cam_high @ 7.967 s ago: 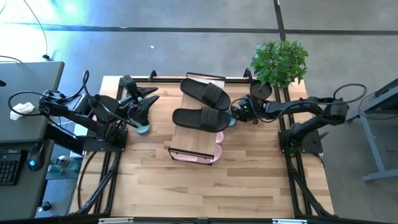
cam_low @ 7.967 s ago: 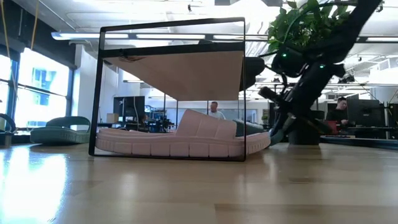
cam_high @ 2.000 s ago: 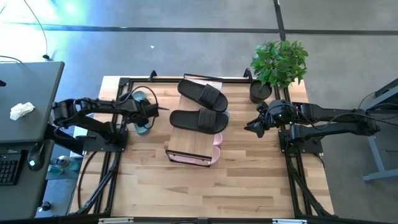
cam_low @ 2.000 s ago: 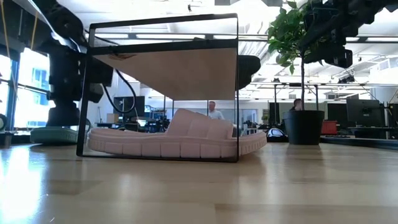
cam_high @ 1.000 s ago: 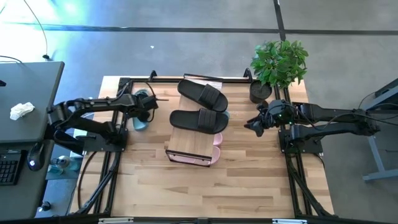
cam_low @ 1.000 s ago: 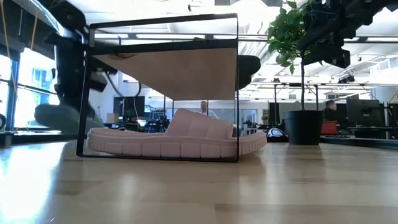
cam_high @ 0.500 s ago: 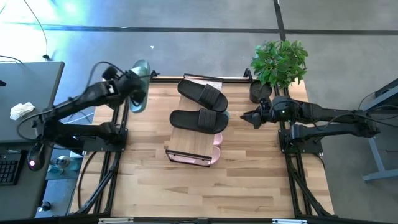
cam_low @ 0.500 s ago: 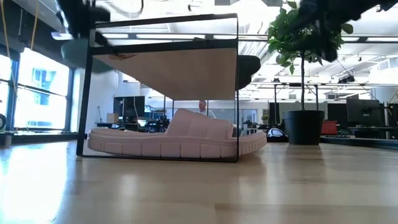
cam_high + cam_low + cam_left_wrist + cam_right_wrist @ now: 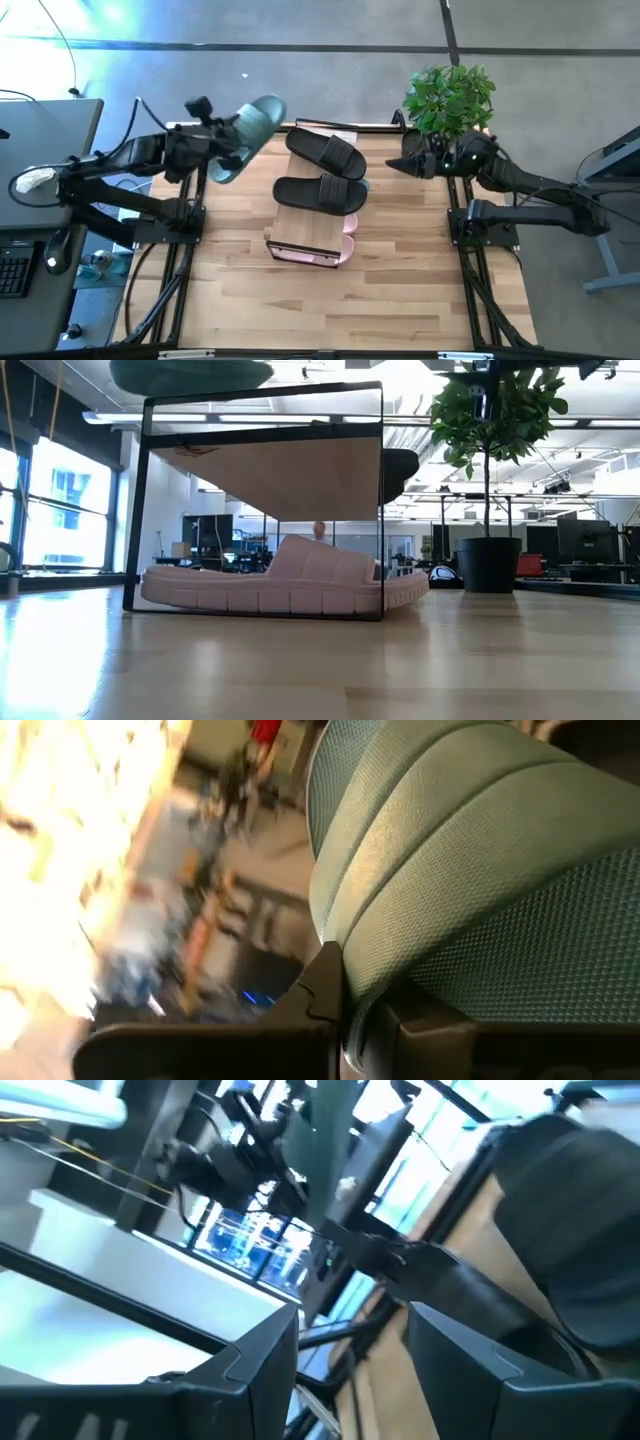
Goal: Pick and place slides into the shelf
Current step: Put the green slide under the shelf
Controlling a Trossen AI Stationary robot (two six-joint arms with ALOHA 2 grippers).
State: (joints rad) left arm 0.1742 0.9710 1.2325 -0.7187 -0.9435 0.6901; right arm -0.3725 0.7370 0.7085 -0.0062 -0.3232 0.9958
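Observation:
My left gripper (image 9: 213, 155) is shut on a dull green slide (image 9: 247, 132), held high above the table's far left, left of the shelf (image 9: 312, 222). In the low view the green slide (image 9: 190, 374) hangs above the shelf's black frame (image 9: 381, 500). Two black slides (image 9: 325, 150) (image 9: 320, 192) lie soles down on the plank top. A pale pink slide (image 9: 285, 590) rests on the table under the plank. My right gripper (image 9: 393, 163) stands open and holds nothing, level beside the plant pot (image 9: 420, 146). My left gripper pinches the green slide's rim (image 9: 345, 982) between its two fingers (image 9: 318, 990), at its long side, by the strap. The fingers come nearly level from the table's left. The slide is lifted clear and reaches past the fingers toward the shelf.
A potted plant (image 9: 450, 100) stands at the far right corner, close to my right gripper. The black table frame (image 9: 190, 240) runs along both sides. Bare wood (image 9: 330, 300) lies between the shelf and the near edge.
My left gripper has risen steeply with the green slide, swung toward the shelf and tipped up to nearly level; the slide has gone from just above the table to higher than the shelf's top. My right gripper has moved toward the far edge, beside the plant pot, now open.

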